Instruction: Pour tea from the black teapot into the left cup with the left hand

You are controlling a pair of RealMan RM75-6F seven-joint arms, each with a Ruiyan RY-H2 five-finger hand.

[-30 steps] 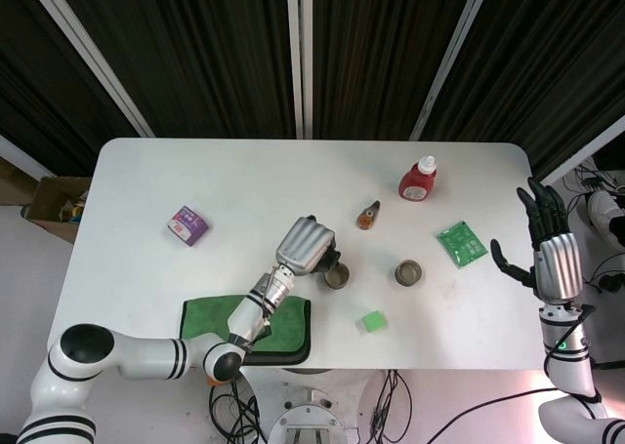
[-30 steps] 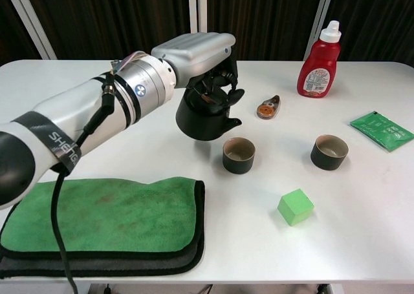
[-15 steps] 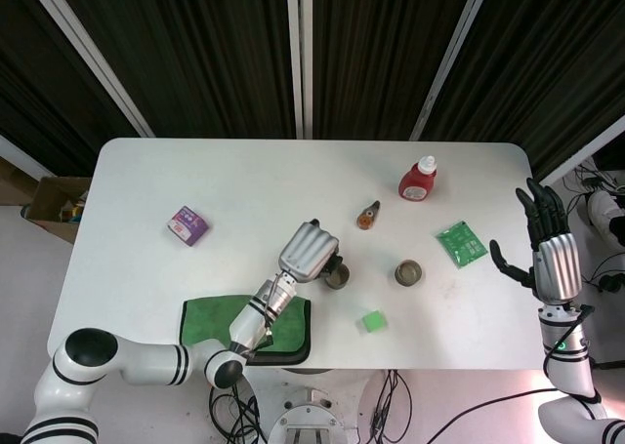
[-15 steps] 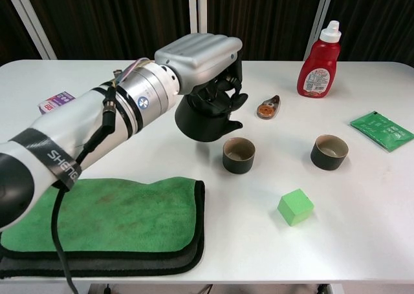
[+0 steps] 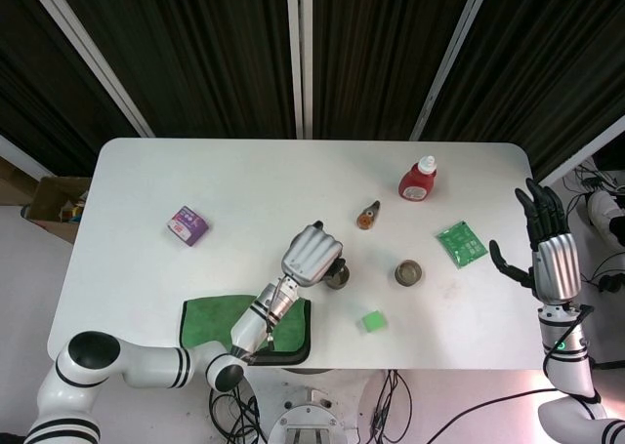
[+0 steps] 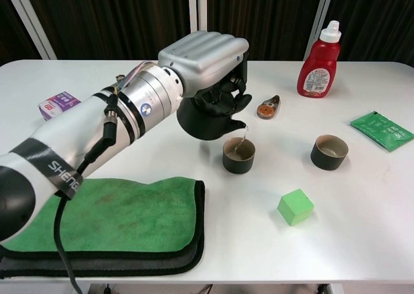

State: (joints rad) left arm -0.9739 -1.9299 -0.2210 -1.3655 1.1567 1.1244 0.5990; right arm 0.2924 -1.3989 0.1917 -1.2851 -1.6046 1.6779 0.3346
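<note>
My left hand (image 6: 204, 56) grips the black teapot (image 6: 207, 113) and holds it tilted above the table, spout down toward the left cup (image 6: 239, 155). A thin stream runs from the spout into that dark cup. From the head view, the left hand (image 5: 310, 256) covers most of the teapot, and the left cup (image 5: 338, 277) peeks out at its right side. The right cup (image 6: 328, 152) stands apart on the table to the right. My right hand (image 5: 550, 252) hovers open beyond the table's right edge, fingers spread, holding nothing.
A green cloth (image 6: 103, 216) lies at the front left under my left arm. A green cube (image 6: 295, 207), red sauce bottle (image 6: 319, 68), green packet (image 6: 381, 130), small brown item (image 6: 267, 107) and purple box (image 6: 57, 105) lie around the white table (image 6: 362, 229).
My left hand has tipped the teapot further toward the left cup and shifted slightly right. A stream of tea now runs into the cup. The right hand has stayed still.
</note>
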